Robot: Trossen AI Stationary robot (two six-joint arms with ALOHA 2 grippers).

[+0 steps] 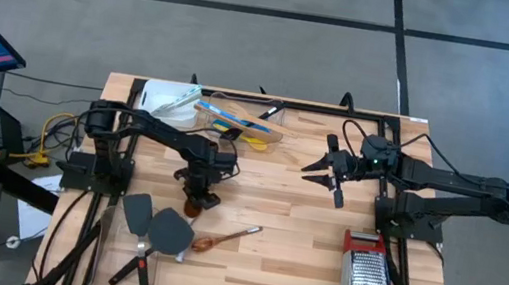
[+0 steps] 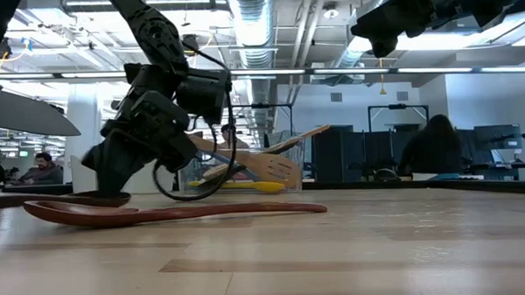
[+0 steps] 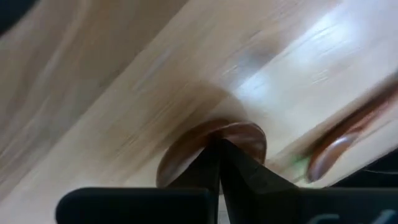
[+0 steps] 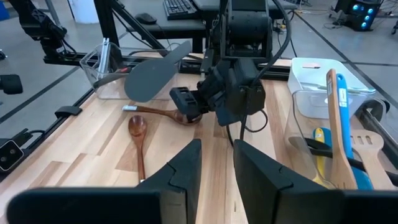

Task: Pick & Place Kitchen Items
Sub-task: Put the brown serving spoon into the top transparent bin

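My left gripper [image 1: 198, 193] points down at mid-table, shut on the bowl of a dark brown wooden spoon [image 3: 211, 142]; it also shows in the right wrist view [image 4: 186, 106]. A second brown wooden spoon [image 1: 220, 240] lies flat on the table beside it, toward the near edge [image 2: 177, 212]. Two dark grey spatulas [image 1: 156, 227] lie left of it. My right gripper [image 1: 329, 174] hangs open and empty above the table's right half [image 4: 217, 165]. A clear tub [image 1: 238, 120] at the far edge holds blue, yellow and wooden utensils. My left gripper has the dark spoon's bowl [image 3: 245, 138] at its fingertips [image 3: 205, 163], which stand almost together on the bowl's edge. The fingers come from above, slanting down. The bowl is at or just above the tabletop [image 2: 107, 199]; I cannot tell which. The handle shows beyond the gripper.
A steel grater with red trim [image 1: 368, 279] lies at the near right. A white tray [image 1: 162, 98] stands at the far left beside the tub. Another clear tub [image 4: 102, 65] shows near the table's left side. People sit in the room behind.
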